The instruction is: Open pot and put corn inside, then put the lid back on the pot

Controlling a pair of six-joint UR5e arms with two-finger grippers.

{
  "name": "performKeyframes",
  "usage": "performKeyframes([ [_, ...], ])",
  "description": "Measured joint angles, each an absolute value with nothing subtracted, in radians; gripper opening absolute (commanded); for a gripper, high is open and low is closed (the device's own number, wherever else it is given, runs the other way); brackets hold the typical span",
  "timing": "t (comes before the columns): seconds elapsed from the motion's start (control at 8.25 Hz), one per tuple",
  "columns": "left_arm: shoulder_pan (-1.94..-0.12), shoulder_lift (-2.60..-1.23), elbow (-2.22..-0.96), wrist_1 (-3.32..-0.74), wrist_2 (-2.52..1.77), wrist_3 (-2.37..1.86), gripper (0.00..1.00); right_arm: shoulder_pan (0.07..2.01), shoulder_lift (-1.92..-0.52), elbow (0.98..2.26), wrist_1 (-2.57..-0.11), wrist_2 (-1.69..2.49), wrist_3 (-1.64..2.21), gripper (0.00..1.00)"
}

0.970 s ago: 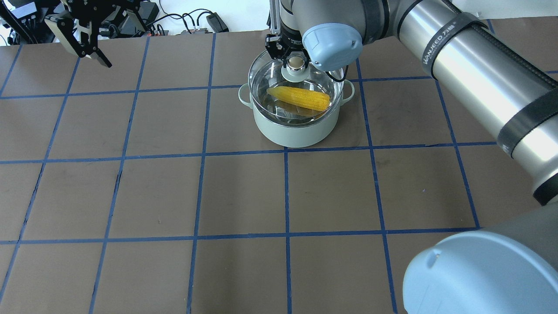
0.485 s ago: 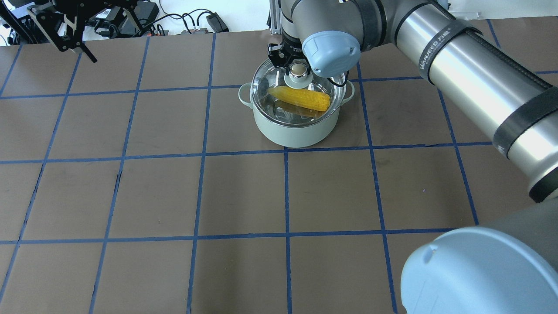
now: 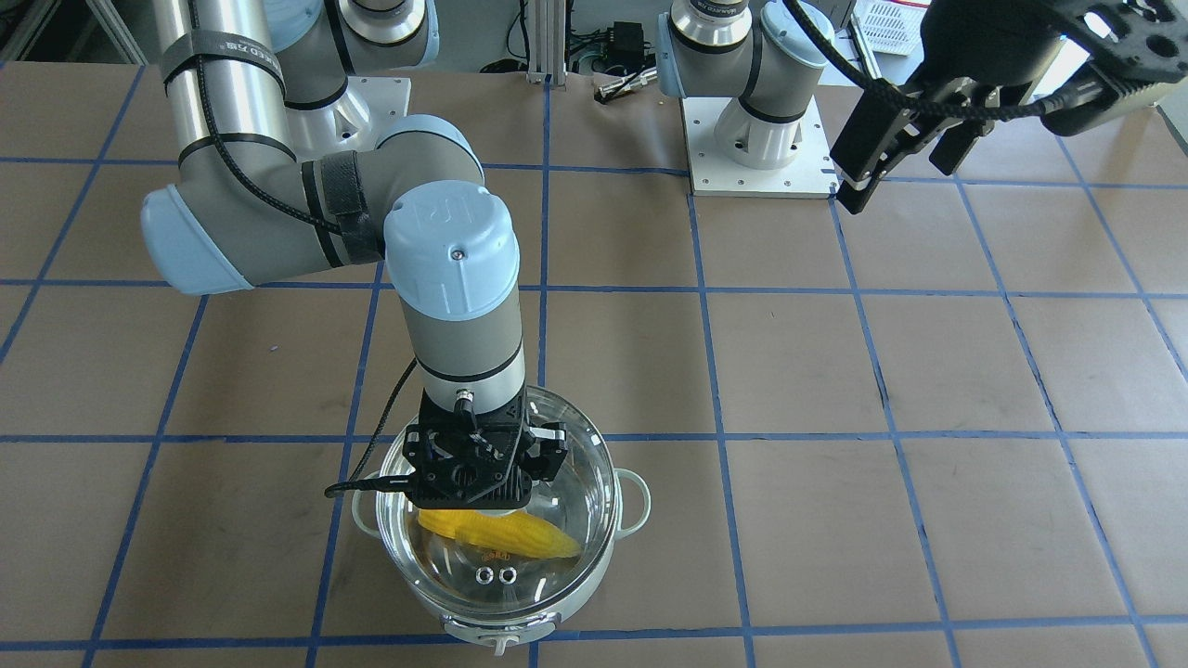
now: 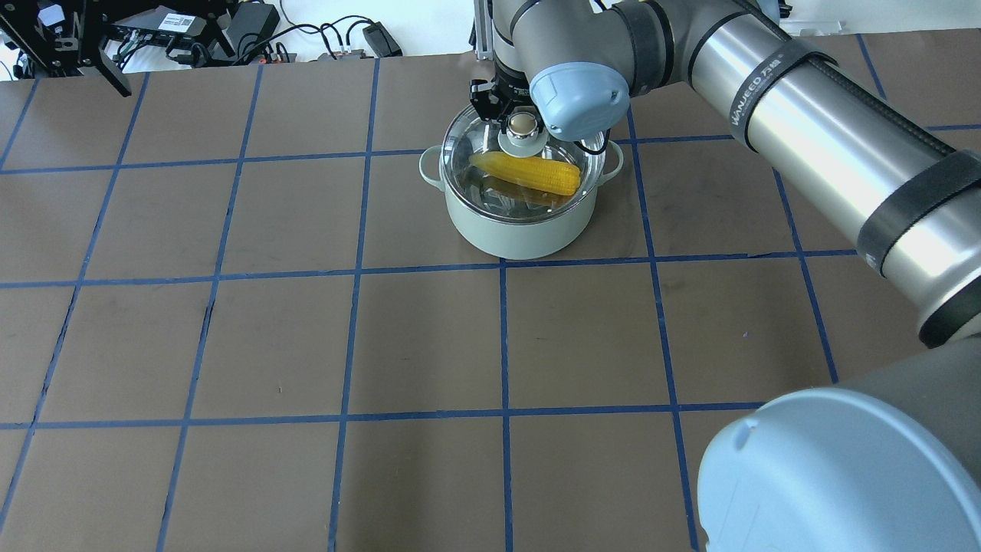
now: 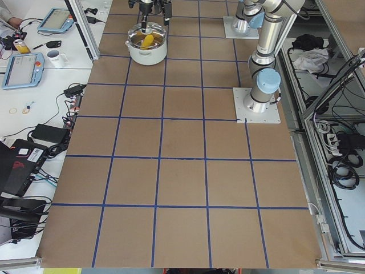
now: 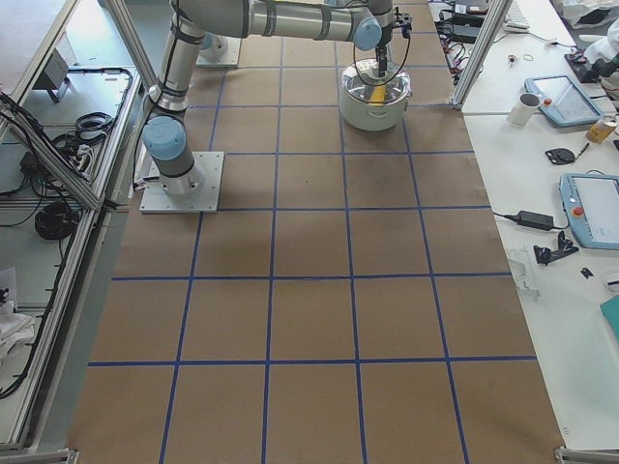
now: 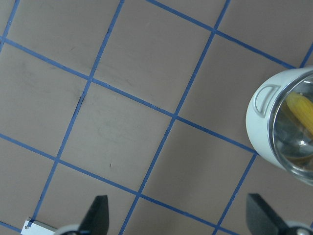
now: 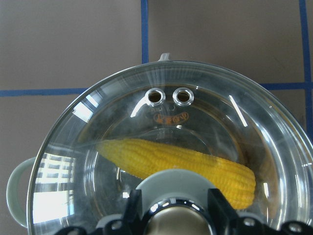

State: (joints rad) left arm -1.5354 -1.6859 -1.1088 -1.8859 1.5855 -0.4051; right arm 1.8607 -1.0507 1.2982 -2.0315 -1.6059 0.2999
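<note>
The mint-green pot (image 4: 521, 230) stands on the far middle of the table, with the yellow corn (image 4: 529, 172) lying inside it. The clear glass lid (image 4: 471, 149) sits level on the pot's rim. My right gripper (image 8: 173, 218) comes straight down on the lid, its fingers (image 8: 132, 208) pressed against both sides of the beige knob (image 4: 523, 123). The front-facing view shows the gripper (image 3: 478, 482) over the pot. My left gripper (image 7: 178, 215) is open and empty, raised high at the table's far left corner (image 3: 905, 162). Its wrist view shows the pot (image 7: 259, 127) off to the right.
Cables and power bricks (image 4: 230, 31) lie along the far table edge. The arms' base plates (image 3: 756, 148) stand at the robot's side. A side bench with tablets and a mug (image 5: 54, 57) runs beyond the table's far edge.
My right gripper has lowered the lid from a slightly raised position down onto the pot's rim. My left gripper has drawn back further toward the far left corner.
</note>
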Motion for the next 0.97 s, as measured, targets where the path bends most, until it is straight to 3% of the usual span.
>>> performKeyframes([
  [0.36,-1.536,-1.653,-1.116,-1.951,1.586,-0.298,1.00,1.861,-1.049,1.303,-2.036,-1.605,0.299,0.17],
  [0.97,-1.537,-1.666,-1.230,-1.809,1.587,-0.216,1.00,1.861,-1.049,1.322,-2.063,-1.600,0.300,0.17],
])
